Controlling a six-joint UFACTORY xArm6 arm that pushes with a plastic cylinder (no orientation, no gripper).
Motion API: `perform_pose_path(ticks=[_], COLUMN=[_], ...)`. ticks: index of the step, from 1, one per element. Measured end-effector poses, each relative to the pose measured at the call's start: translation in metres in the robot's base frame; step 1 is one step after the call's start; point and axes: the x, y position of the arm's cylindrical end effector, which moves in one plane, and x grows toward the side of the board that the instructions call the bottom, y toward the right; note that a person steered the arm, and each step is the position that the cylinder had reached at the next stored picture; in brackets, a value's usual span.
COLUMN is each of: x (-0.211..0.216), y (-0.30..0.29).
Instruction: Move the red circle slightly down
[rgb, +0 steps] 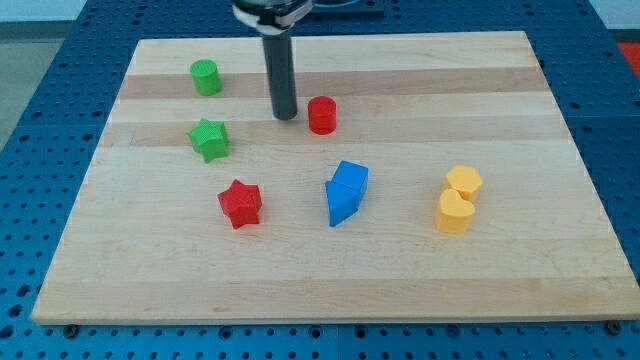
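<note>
The red circle (321, 115) is a small red cylinder standing on the wooden board (330, 290), a little above the board's middle. My tip (285, 115) rests on the board just to the view's left of the red circle, with a narrow gap between them. The dark rod rises straight up from the tip to the view's top edge.
A green cylinder (206, 77) and a green star (209, 139) sit at the upper left. A red star (240, 203) lies lower left of centre. Two touching blue blocks (346, 191) lie below the red circle. Two touching yellow blocks (458, 199) sit at the right.
</note>
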Motion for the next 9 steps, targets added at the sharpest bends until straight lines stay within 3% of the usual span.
perform_pose_path(ticks=[1,2,3,6,9], x=[0.028,0.016,-0.063,-0.022,-0.022], y=[-0.001,-0.001,0.007,0.051,0.051])
